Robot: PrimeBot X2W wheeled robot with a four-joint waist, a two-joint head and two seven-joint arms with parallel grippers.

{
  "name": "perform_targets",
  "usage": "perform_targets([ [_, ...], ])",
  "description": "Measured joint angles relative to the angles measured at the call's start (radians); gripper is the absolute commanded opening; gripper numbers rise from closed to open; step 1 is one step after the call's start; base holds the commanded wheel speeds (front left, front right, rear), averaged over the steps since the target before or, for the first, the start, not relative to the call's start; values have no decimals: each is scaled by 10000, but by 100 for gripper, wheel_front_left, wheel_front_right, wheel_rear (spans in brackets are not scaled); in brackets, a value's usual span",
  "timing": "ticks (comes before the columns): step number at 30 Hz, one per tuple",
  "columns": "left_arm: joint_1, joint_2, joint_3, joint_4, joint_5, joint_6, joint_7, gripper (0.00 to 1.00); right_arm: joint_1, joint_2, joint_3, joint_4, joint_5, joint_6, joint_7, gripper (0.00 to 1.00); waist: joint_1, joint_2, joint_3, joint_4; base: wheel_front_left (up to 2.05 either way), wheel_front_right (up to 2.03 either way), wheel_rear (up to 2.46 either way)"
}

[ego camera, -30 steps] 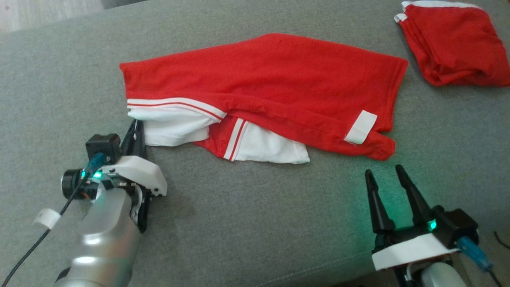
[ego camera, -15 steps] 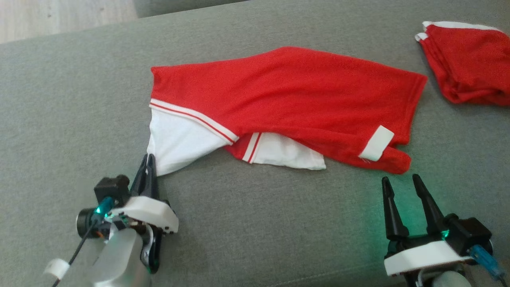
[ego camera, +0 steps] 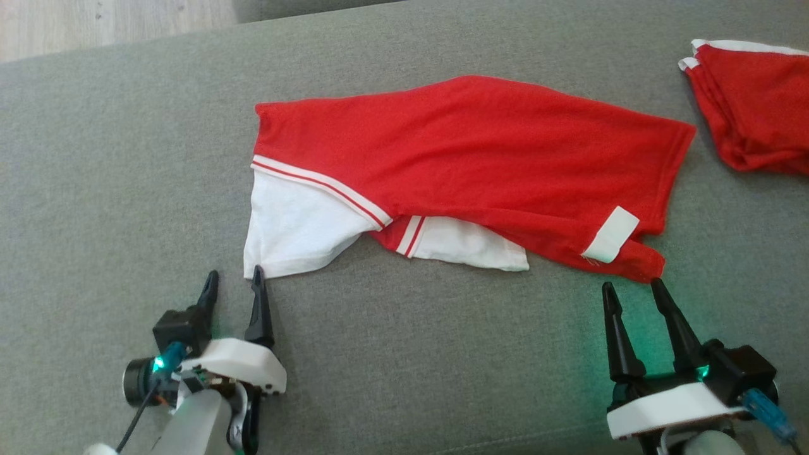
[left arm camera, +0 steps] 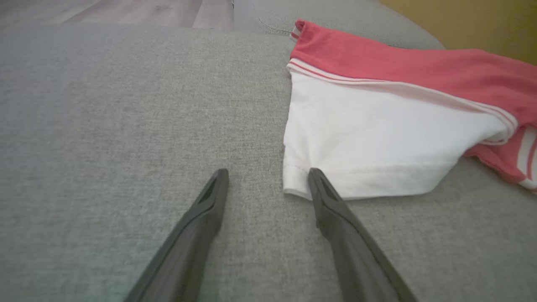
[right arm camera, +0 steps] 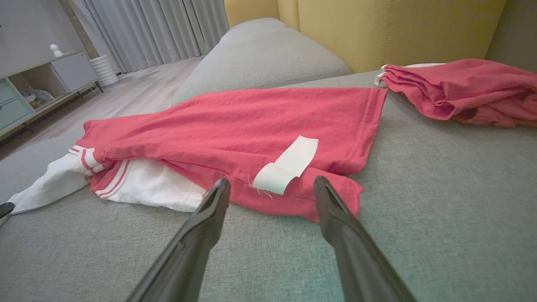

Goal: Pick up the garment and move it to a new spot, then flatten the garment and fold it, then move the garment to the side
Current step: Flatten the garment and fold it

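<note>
Two claws pointed up the head view. The left claw [ego camera: 234,273] stood released, one tip at the corner of the white sleeve [ego camera: 297,227] of the red garment [ego camera: 468,145], which lay spread on the grey sofa cushion [ego camera: 126,158]. The right claw [ego camera: 632,285], also released, sat just beside the garment's near hem. A second red garment [ego camera: 752,114] lay bunched at the far right.

In the left wrist view, the left claw [left arm camera: 267,172] held nothing.

In the right wrist view, the right claw [right arm camera: 272,181] gaped empty before the white tag [right arm camera: 289,163].
</note>
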Motion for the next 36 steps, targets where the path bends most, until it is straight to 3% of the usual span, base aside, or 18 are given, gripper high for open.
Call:
perform_targets([
  [6, -104, 19, -82, 2, 0, -4, 272, 100, -5, 0, 10, -2, 0, 0, 0, 100, 0, 0, 75, -32, 0, 0, 0],
  [8, -215, 44, -163, 17, 0, -61, 470, 0, -12, 0, 13, -2, 0, 0, 0, 100, 0, 0, 94, -60, 0, 0, 0],
  [13, -271, 71, -359, -192, -17, -424, 579, 0, -12, -4, -203, 21, 0, 0, 0, 100, 1, 0, 92, -33, 0, 0, 0],
  [23, -159, 535, -351, -1831, 121, -272, 268, 0, -410, 29, -1076, 1496, 433, 0, 0, 100, 1, 0, 96, 291, 0, 0, 0],
  [32, -82, 660, -376, -2575, 119, -98, 617, 0, -1075, -123, -1068, 2497, 537, 0, 0, 98, 1, 0, 63, 433, 0, 0, 0],
  [34, -42, 671, -399, -2640, 119, -86, 625, 0, -1147, -132, -1034, 2615, 550, 0, 0, 74, 1, 0, 51, 453, 0, 0, 0],
  [35, -5, 679, -408, -2683, 119, -86, 637, 0, -1174, -132, -1003, 2633, 581, 0, 0, 53, 1, 0, 47, 465, 0, 0, 0],
  [36, 38, 692, -412, -2729, 119, -84, 708, 0, -1179, -136, -968, 2631, 617, 0, 0, 44, 1, 0, 44, 474, 0, 0, 0],
])
